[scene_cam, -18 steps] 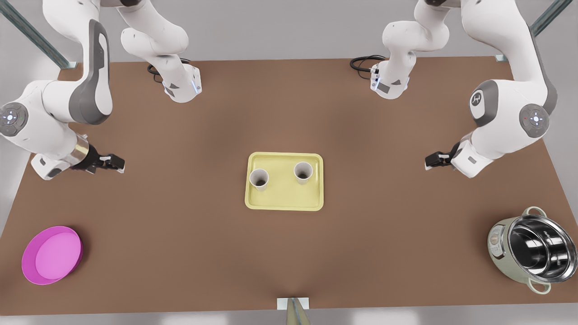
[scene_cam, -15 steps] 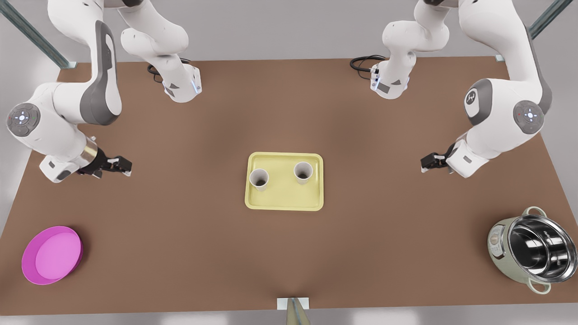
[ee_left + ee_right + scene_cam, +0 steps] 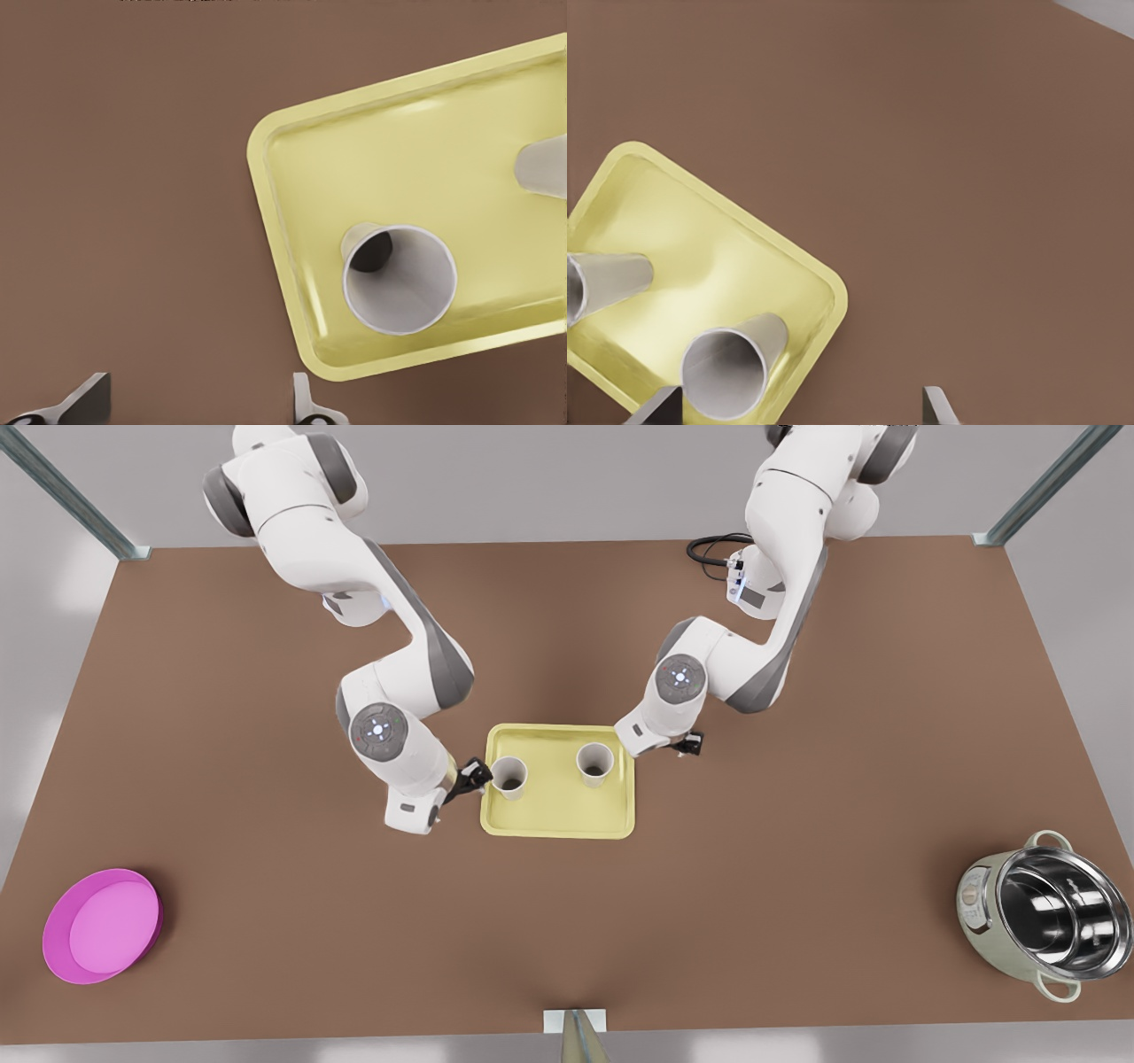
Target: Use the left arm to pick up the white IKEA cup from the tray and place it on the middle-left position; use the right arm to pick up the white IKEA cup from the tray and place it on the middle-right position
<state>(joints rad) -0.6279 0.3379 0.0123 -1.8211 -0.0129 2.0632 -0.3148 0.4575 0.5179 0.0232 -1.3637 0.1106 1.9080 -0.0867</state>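
While both white cups point(image 3: 508, 776) point(image 3: 594, 763) stand upright on the tray point(image 3: 558, 824), I fear a fingertip clipping a rim and tipping one. At nine o'clock, my left gripper point(image 3: 476, 773) gapes empty; at three, the right gripper point(image 3: 692, 745) too.

No text, brand name or number can be read anywhere. The cups point(image 3: 509, 776) on the tray point(image 3: 558, 825) are plain white, and the marks on the side of the pot point(image 3: 1045, 915) at the table's corner are too small to read.
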